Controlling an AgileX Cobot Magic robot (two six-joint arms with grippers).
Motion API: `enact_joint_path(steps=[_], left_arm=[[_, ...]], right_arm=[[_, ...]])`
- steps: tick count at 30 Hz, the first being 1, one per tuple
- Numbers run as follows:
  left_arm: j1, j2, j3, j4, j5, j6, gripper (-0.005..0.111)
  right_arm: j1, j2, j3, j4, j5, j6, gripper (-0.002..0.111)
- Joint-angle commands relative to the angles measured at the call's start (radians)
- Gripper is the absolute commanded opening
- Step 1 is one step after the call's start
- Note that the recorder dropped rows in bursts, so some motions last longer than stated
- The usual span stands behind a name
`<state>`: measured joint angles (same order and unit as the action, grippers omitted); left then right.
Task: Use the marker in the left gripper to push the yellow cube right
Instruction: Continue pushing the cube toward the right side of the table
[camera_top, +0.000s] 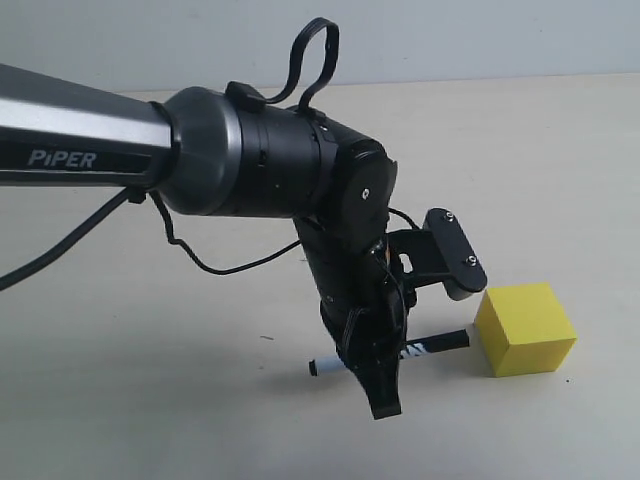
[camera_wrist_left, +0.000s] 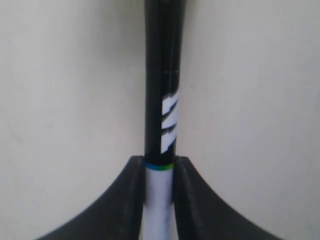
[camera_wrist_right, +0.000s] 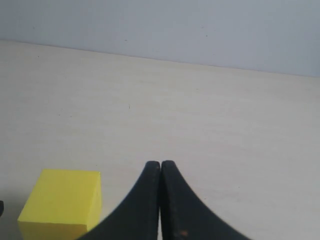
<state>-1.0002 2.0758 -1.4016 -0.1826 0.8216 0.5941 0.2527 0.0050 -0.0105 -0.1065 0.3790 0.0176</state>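
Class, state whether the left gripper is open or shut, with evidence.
Shut on the marker: in the left wrist view, both jaws of the left gripper press against its white barrel.

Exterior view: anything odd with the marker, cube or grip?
Nothing stands out. The left hand clamps the marker crosswise, roughly level and low near the table, black end pointing at the yellow cube, which sits flat and unmarked.
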Motion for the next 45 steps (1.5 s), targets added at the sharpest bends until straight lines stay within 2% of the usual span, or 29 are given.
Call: enact_joint_path(steps=[1,36,45], left_arm=[[0.003,0.002,-0.006,-0.003,0.017,0.0,0.0],[0.003,0.002,-0.006,0.033,0.034,0.0,0.0],[0.001,0.04,-0.006,0.087,-0.038,-0.08,0.0]], right_arm=[[-0.005,-0.005,0.003,-0.002,-0.01,-0.008,0.0],[-0.005,-0.005,0.003,-0.002,-0.012,-0.008,0.0],[-0.005,-0.005,0.003,-0.002,-0.012,-0.008,0.0]])
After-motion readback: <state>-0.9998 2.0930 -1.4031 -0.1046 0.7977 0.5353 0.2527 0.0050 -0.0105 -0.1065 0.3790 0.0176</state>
